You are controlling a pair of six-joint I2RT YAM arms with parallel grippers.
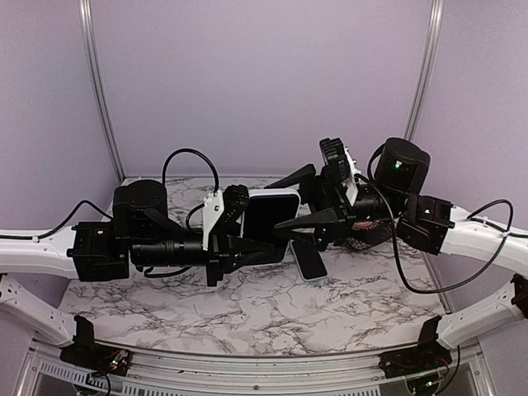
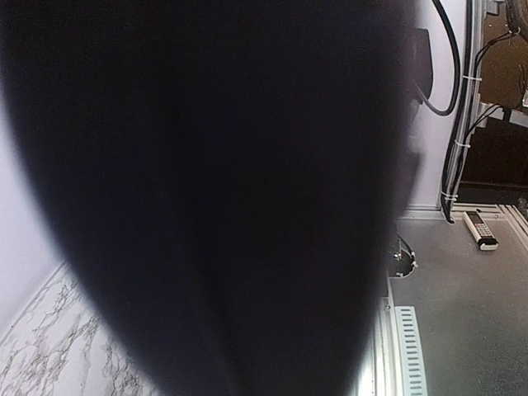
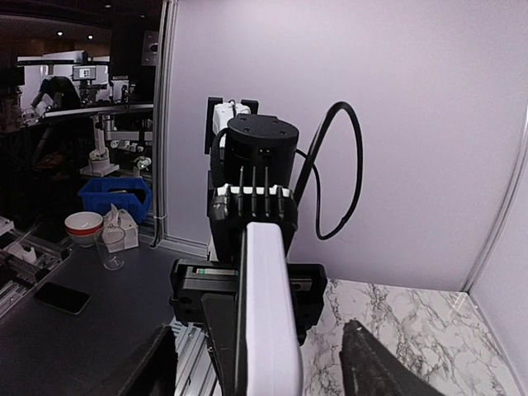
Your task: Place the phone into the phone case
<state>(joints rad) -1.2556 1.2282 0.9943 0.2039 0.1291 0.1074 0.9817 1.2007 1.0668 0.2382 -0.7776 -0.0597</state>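
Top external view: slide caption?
Left gripper holds white-rimmed black slab above marble table; open right gripper flanks its far end.

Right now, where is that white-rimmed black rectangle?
The white-rimmed black rectangle is mid-table in the top view, clamped upright in the left pincer, between the open fingers of the right pincer.

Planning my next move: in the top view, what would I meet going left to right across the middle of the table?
left gripper → white-rimmed case it holds → dark phone lying flat → right arm's round black joint
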